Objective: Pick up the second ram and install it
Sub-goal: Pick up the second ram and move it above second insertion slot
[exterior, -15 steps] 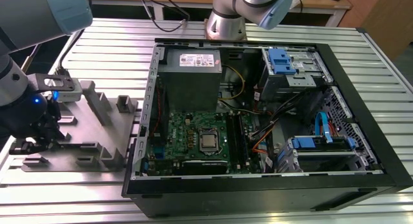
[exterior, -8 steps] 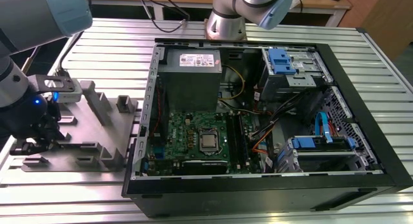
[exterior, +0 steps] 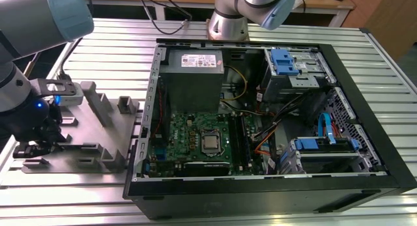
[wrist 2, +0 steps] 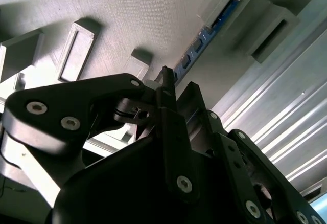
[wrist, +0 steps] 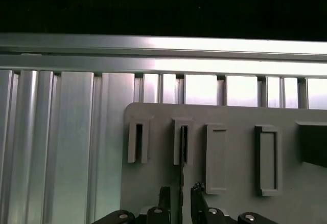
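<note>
Gripper (wrist: 180, 192): mine, nearest the lens. Fingers spread, one on each side of the second ram (wrist: 182, 155). A sliver of gap shows on both sides, nothing pinched.
Ram: thin dark stick standing on edge in a slotted block (wrist: 180, 144) on the grey plate (wrist: 235, 116). In the second wrist view its bluish long side (wrist 2: 203, 39) runs between two blocks.
Plate: lies flat on the ribbed aluminium table (wrist: 61, 147), more upright blocks in a row on it.
Exterior view: I hang low over the plate's edge farthest from the computer case (exterior: 364, 138). The case is open and sits just beside the plate, with the motherboard (exterior: 195, 138) inside.
</note>
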Available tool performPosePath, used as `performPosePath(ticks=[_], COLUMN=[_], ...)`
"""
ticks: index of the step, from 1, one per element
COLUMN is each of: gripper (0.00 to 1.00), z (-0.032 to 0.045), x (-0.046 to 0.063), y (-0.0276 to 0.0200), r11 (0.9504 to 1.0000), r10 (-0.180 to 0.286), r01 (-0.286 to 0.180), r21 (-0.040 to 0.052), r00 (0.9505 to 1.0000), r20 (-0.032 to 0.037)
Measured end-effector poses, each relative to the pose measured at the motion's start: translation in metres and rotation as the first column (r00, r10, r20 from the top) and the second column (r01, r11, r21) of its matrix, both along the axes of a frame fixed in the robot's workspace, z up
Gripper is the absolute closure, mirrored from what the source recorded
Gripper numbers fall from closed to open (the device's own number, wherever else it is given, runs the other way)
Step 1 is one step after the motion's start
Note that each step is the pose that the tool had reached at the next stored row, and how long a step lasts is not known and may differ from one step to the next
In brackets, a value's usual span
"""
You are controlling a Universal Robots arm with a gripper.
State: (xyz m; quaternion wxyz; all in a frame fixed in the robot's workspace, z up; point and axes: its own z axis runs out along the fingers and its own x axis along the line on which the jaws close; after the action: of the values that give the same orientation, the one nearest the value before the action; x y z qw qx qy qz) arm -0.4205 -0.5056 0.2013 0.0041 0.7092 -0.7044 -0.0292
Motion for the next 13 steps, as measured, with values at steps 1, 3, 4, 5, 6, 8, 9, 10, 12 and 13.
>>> performPosePath(ticks=[1,3,4,5,6,8,9,10,12,13], gripper=[0.73,0.73,0.73,0.73,0.73,0.73,0.73,0.73,0.73,0.73], z=[-0.0007,-0.002,-0.0023,-0.0026,-0.0026,-0.0028,-0.0028,-0.0029,-0.0029,-0.0029], x=[0.0,-0.0001,-0.0001,-0.0001,-0.0001,-0.0001,-0.0001,-0.0001,-0.0001,-0.0001], y=[0.0002,0.0005,0.0005,0.0005,0.0006,0.0006,0.0006,0.0006,0.0006,0.0006], r11=[1.0,1.0,1.0,1.0,1.0,1.0,0.9999,0.9997,0.9992,0.9991], r10=[0.0,0.001,0.002,0.002,0.002,0.007,0.015,0.025,0.04,0.043], r01=[0.0,-0.001,-0.002,-0.002,-0.002,-0.007,-0.015,-0.025,-0.04,-0.043], r21=[0.0001,0.0005,0.0008,0.0009,0.001,0.0012,0.0012,0.0012,0.0012,0.0011], r00=[1.0,1.0,1.0,1.0,1.0,1.0,0.9999,0.9997,0.9992,0.9991], r20=[-0.0001,-0.0001,-0.0003,-0.0002,-0.0002,-0.0001,-0.0001,0.0,0.0001,0.0001])
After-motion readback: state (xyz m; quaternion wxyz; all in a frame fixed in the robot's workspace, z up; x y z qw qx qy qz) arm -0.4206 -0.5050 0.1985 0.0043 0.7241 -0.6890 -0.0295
